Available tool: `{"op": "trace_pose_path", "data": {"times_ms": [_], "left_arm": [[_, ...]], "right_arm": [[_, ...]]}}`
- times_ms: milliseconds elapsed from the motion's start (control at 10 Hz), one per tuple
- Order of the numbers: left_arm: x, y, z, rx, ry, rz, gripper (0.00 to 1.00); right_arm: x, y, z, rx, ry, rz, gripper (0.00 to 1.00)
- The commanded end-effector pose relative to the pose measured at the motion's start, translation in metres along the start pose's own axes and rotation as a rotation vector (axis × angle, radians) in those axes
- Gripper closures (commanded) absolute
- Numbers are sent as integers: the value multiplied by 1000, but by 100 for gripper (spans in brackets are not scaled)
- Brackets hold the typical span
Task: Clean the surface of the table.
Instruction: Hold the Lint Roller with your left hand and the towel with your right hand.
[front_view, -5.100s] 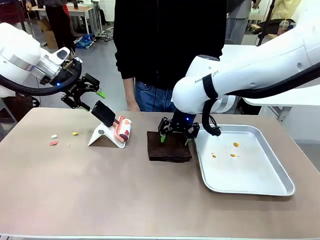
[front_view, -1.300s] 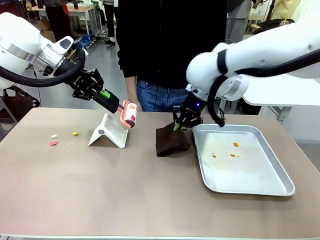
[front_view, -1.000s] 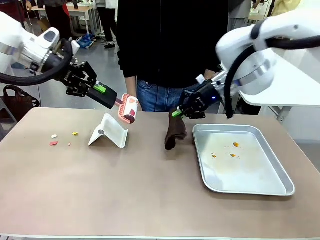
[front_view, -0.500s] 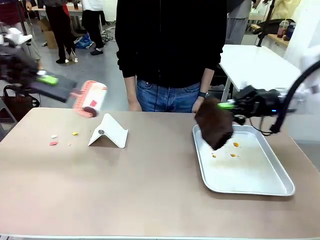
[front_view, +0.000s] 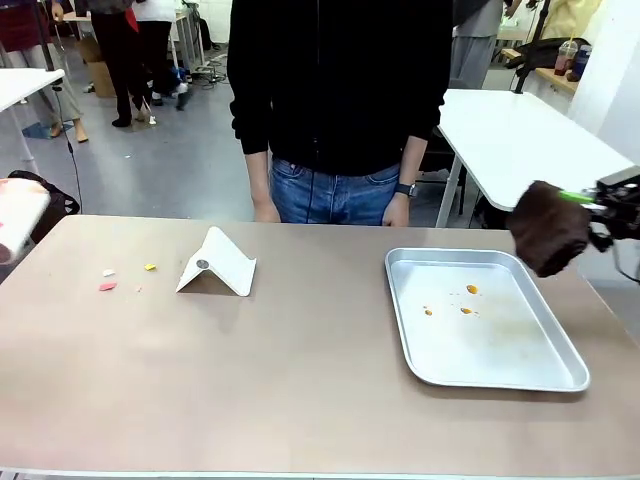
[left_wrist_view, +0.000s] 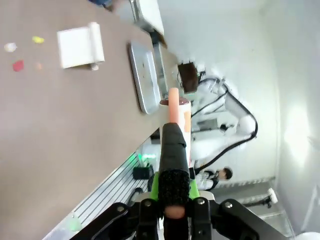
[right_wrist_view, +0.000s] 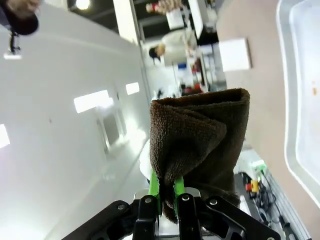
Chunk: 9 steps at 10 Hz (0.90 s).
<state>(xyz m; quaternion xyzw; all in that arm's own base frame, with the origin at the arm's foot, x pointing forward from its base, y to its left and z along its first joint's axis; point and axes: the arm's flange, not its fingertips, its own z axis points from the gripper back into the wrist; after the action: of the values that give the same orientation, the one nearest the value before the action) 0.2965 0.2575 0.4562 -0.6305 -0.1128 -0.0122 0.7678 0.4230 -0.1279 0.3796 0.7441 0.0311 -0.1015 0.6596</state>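
The table (front_view: 300, 380) lies tan-brown under a metal tray (front_view: 391, 300), which sits on its right part with a few orange specks (front_view: 471, 290) inside.

Beyond the tray's far right corner, the right gripper (right_wrist_view: 164, 199) is held up in the air. Its fingers lie roughly level and point back toward the tray. They are pinched tight on a fold of brown cloth (front_view: 546, 238), which hangs bunched from the tips, clear of the tray.

Far left of the tray, past the table's left end, the left gripper (left_wrist_view: 172, 204) is clamped on the black handle of a lint roller (left_wrist_view: 173, 145). The roller's head aims toward the tray.

A white folded stand (front_view: 218, 262) rests left of the tray. Small crumbs (front_view: 107, 285) lie farther left still.

A person (front_view: 340, 90) stands behind the table, left of the tray's far edge, with arms hanging down.
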Motion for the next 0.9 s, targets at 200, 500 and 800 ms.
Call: {"op": "trace_pose_path", "data": {"times_ms": [200, 500, 800], "left_arm": [[9, 41, 14, -192, -196, 49, 85], [3, 48, 25, -125, -166, 78, 85], [3, 48, 25, -125, -166, 78, 85]], "right_arm": [[-18, -33, 41, 18, -170, 44, 100], [-17, -26, 50, 9, -159, 10, 100], [-17, -26, 50, 9, -159, 10, 100]]}}
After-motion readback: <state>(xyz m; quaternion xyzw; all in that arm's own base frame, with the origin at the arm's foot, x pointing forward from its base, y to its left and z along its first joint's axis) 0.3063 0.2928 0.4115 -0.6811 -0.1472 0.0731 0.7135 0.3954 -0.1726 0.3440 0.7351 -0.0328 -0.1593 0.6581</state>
